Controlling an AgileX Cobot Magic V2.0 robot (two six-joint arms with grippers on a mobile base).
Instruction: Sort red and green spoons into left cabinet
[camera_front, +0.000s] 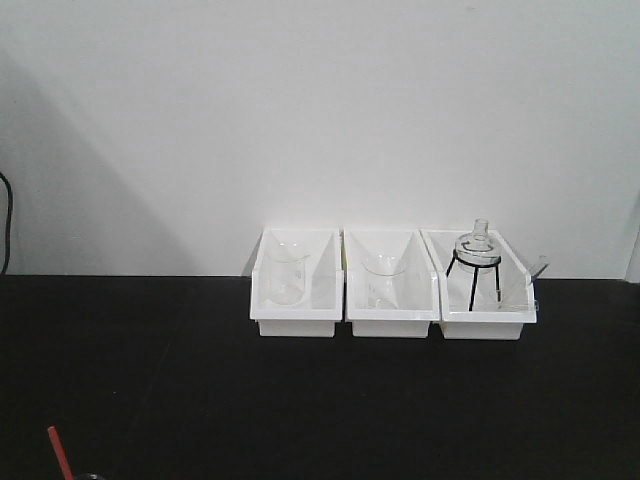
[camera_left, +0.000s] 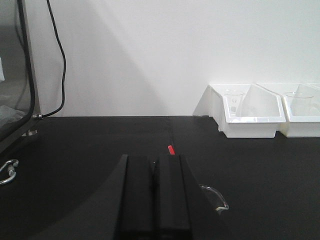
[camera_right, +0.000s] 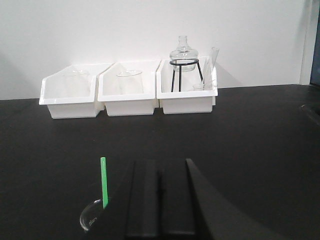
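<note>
The red spoon shows only as a slanted handle at the bottom left of the front view. In the left wrist view just its red tip pokes out beyond my left gripper, whose jaws are shut with nothing between them. The green spoon stands upright in a clear glass beaker, just left of my right gripper, which is shut and empty. The left cabinet is a grey panel with a dark edge at the far left of the left wrist view.
Three white open bins line the back wall, holding glass beakers and a flask on a black tripod. A curved glass rim sits right of the left fingers. A black cable hangs near the cabinet. The tabletop is black.
</note>
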